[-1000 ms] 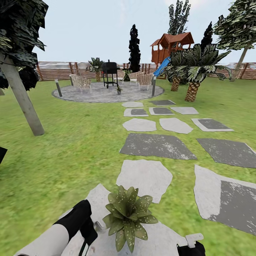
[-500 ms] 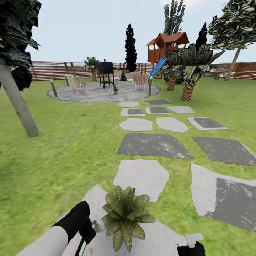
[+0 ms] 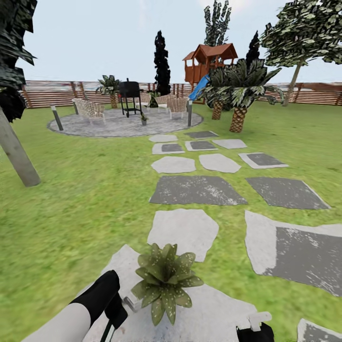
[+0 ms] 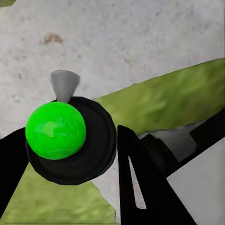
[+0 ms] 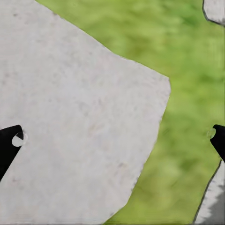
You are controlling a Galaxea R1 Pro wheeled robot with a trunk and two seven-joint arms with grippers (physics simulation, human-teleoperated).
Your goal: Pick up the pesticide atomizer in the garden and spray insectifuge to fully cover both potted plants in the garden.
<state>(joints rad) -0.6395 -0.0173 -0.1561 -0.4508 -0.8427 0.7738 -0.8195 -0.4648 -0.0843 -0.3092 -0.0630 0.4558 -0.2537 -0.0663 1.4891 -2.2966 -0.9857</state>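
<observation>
Whitish insectifuge (image 3: pixel 167 304) speckling potted plant (image 3: pixel 164 281); left gripper (image 4: pixel 70 154) clamping pesticide atomizer (image 4: pixel 70 140); right gripper (image 5: pixel 112 136) spread wide over stone (image 5: pixel 70 131).

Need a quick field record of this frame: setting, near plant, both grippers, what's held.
setting: garden lawn with stepping stones leading to a paved circle by a slatted fence
near plant: potted plant on a pale stone, leaves dotted with whitish insectifuge specks
far plant: second small potted plant on the paved circle
left gripper: shut on the pesticide atomizer, beside the near plant
right gripper: open, empty, over stone and grass
</observation>
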